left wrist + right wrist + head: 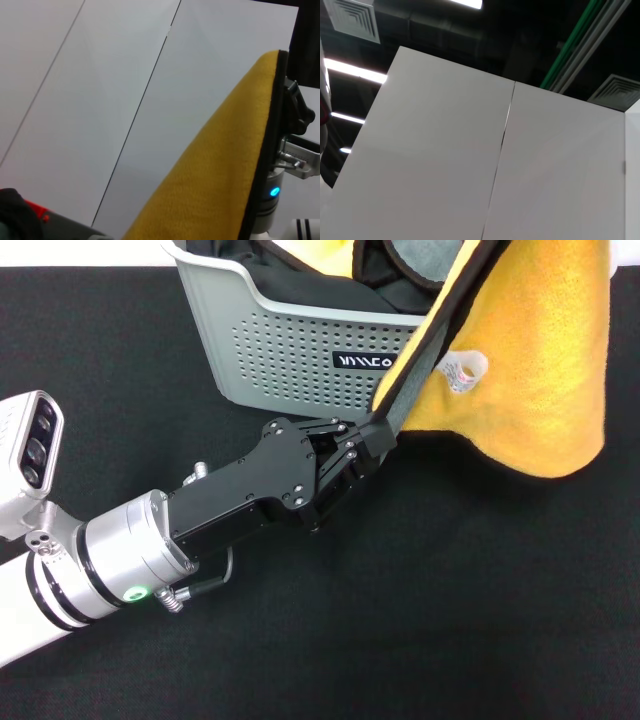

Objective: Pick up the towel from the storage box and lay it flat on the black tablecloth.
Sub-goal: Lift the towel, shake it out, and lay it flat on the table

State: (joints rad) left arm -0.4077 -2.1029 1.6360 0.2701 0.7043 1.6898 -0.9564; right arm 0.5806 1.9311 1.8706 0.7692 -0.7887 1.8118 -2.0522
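**Left gripper pinches the towel's edge**

The black tablecloth [480, 620] is the biggest thing here. It spreads out under the left gripper and all around it.

The towel [530, 360] comes next. It hangs in the air, up and off to the right of the left gripper, with its yellow side showing. It is outside the storage box [290, 355]. A thin black edge runs down to the fingers, and a small white tag [462, 372] hangs on the yellow side, just above the gripper. The left wrist view shows the yellow towel [220, 175] close up.

The storage box stands on the tablecloth just beyond the gripper.

The left gripper [372, 440] is closed tight on the towel's low corner, near the front wall of the box.

The right gripper is seen in the left wrist view.
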